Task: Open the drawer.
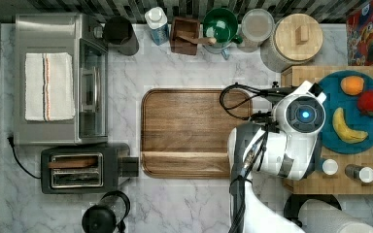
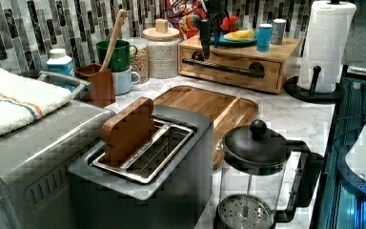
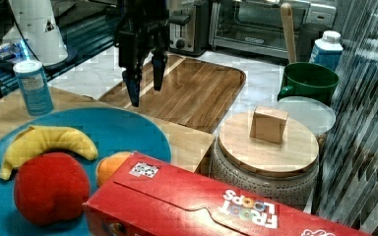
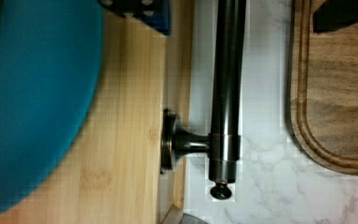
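Note:
The drawer [image 2: 238, 81] is the front of a light wooden box, and it sits flush and shut. Along it runs a thin black bar handle [image 2: 224, 68] on two black brackets. My gripper [image 2: 209, 38] hangs just above the handle's end that is on the left view's left. In the wrist view the handle [image 4: 227, 84] and one bracket [image 4: 177, 142] lie straight below me. My gripper [image 4: 242, 11] is open with both fingers above the bar, not touching it. The right view shows the gripper [image 3: 145, 83] with its fingers [image 3: 134, 91] spread and nothing between them.
A blue plate [image 1: 331, 90] with fruit and two small cups rest on the box top [image 1: 337, 172]. A brown wooden tray [image 1: 189, 131] lies on the marble in front of the drawer. A paper towel roll [image 2: 324, 45], a lidded jar [image 3: 266, 142] and a cereal box [image 3: 202, 206] flank the box.

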